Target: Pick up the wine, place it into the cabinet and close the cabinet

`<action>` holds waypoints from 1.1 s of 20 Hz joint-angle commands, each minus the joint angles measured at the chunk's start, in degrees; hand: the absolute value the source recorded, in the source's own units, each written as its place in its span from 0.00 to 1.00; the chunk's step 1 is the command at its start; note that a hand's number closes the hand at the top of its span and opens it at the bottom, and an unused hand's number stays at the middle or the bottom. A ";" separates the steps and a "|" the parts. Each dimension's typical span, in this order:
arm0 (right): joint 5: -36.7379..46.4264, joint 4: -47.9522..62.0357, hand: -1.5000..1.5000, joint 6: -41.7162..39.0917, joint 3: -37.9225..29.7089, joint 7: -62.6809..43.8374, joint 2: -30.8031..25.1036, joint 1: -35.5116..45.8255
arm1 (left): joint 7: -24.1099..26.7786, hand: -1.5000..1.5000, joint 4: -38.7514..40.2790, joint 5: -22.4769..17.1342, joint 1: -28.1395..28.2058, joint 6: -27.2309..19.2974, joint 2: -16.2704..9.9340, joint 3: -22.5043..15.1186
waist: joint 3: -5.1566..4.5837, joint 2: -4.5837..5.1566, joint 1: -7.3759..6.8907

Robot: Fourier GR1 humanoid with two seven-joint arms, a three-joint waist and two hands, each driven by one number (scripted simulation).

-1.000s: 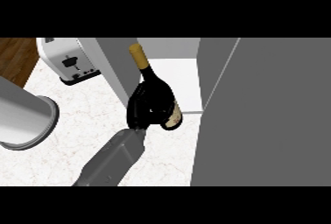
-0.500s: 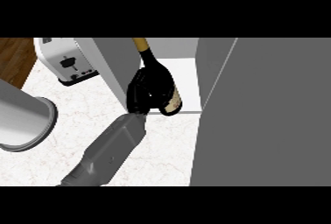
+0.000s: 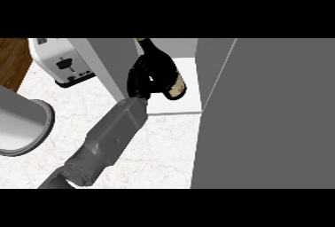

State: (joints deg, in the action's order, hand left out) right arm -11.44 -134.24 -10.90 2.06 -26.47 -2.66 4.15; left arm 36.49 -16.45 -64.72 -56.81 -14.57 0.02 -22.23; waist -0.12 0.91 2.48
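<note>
The left robot hand point(image 3: 139, 82) is curled round the dark body of the wine bottle point(image 3: 163, 71), gripping it from the left side. The bottle lies tilted, its neck pointing to the far edge of the view and its pale label facing right. It sits over the white floor of the cabinet point(image 3: 186, 95), between the grey panel on the left and the open cabinet door point(image 3: 268, 115) on the right, which fills much of the right side. The grey forearm runs from the hand down to the near left. On the marbled surface point(image 3: 163, 150) a toaster point(image 3: 62, 62) stands far left. A grey rounded object stands at the left edge; no right hand is visible.
</note>
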 commanded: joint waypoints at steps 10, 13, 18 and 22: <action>1.50 0.79 0.00 0.03 4.77 0.37 1.65 2.47 | 0.36 1.00 1.82 -4.41 -4.41 -2.80 -0.02 -0.38 | -0.01 0.66 3.59; -1.21 3.28 0.00 -2.93 0.55 3.51 -0.51 0.46 | 1.44 1.00 2.90 -4.79 -0.81 -0.02 -0.02 -1.30 | 0.07 0.92 3.87; -0.08 2.16 0.00 0.54 2.86 -1.14 1.01 4.54 | -1.08 1.00 -1.73 -6.70 -0.37 -4.31 -0.03 -6.20 | 0.02 0.38 3.35; 0.11 2.04 0.00 0.25 2.85 -0.12 1.06 4.85 | 1.34 1.00 -2.47 -7.91 2.03 -3.23 -0.03 -8.68 | 0.00 0.71 4.42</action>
State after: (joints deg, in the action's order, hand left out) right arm -11.01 -131.97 -11.15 4.99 -25.71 -1.64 7.51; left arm 37.10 -17.34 -71.17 -56.17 -16.97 0.00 -28.61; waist -0.10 1.54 6.33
